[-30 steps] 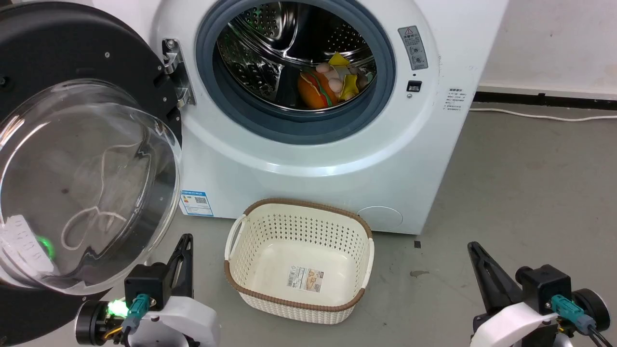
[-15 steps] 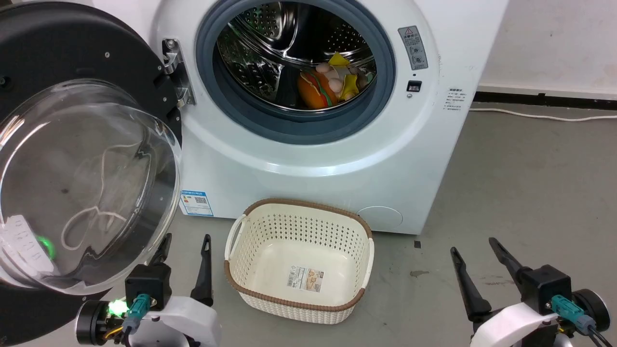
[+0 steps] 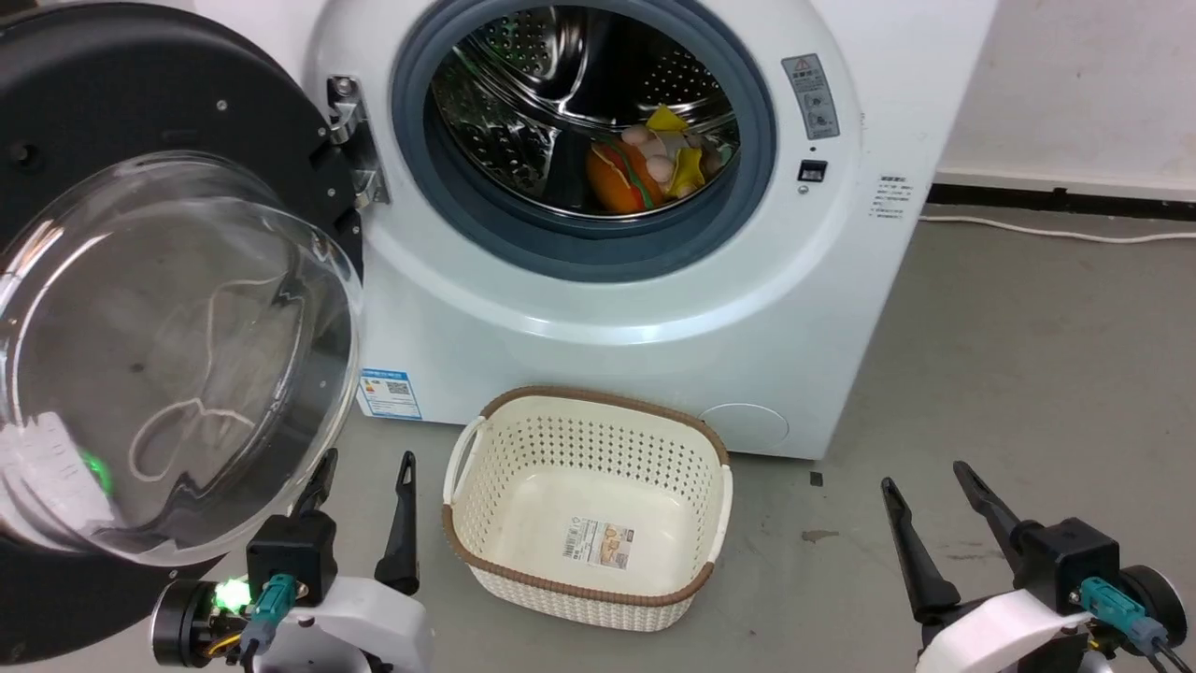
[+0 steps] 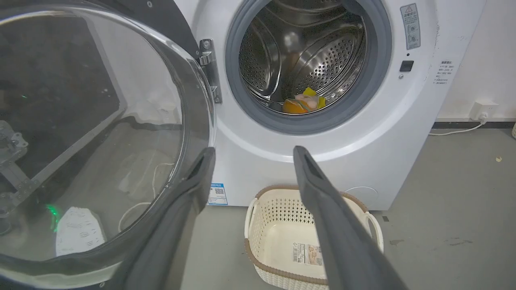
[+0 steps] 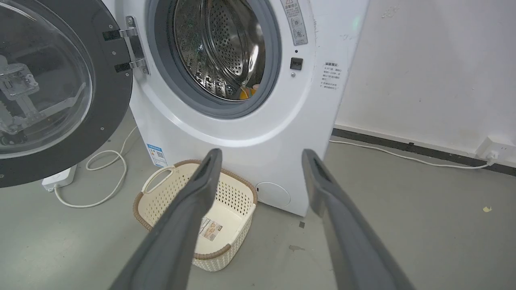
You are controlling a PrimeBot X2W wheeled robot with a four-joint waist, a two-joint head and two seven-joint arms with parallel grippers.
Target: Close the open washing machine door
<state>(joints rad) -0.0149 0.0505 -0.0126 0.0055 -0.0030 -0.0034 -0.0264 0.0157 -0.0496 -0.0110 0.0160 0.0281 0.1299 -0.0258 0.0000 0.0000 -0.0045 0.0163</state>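
Grey concrete floor [image 3: 1028,355] is showing scuffs and a small dark stain [image 3: 819,536]. White wall [image 3: 1074,84] is rising at the right, a black skirting strip [image 3: 1065,198] running along its foot. A white cable [image 3: 1056,229] is trailing beside the strip, reaching a wall socket [image 5: 498,148]. Light is falling evenly.

The left end effector [image 3: 366,460] sits at the lower left of the head view. Its two dark fingers [image 3: 402,523] are spread apart, point up and grip nothing. Behind them the white left wrist [image 3: 364,617] carries a black block, a teal connector [image 3: 273,596] and a glowing green light [image 3: 229,594]. The right end effector [image 3: 925,477] sits at the lower right. Its fingers are also parted with nothing between them, and they lean up and to the left from the white right wrist [image 3: 990,628]. In each wrist view the grey fingers rise leaning toward each other, their tips apart.
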